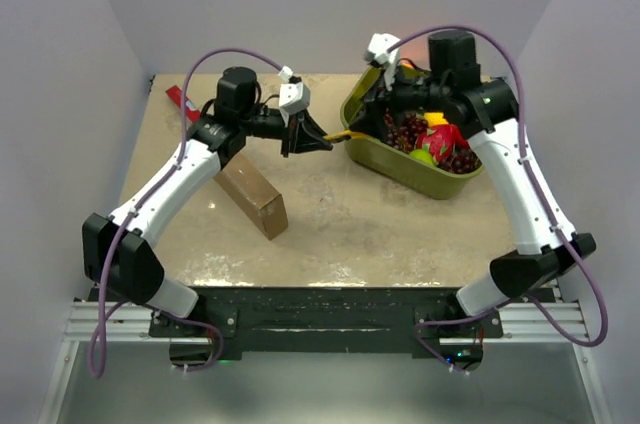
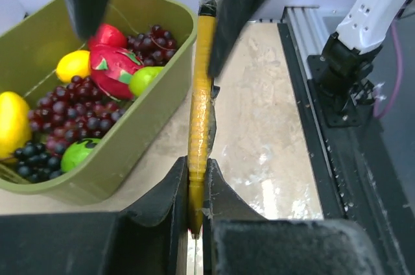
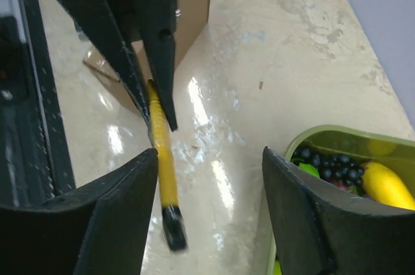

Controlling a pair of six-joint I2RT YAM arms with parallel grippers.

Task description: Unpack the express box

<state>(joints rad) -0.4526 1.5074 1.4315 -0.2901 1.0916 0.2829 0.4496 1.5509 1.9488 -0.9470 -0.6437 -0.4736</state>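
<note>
My left pincer [image 2: 196,181] is clenching a thin yellow tool [image 2: 200,93] with a black end, holding it over the table [image 1: 380,234] just beside the olive tub [image 1: 400,172] of fruit. My right pincer [image 3: 209,158] is hanging released around the tool's black end. The express box [image 1: 255,199] is lying in the table's left half, partly under my left arm.
</note>
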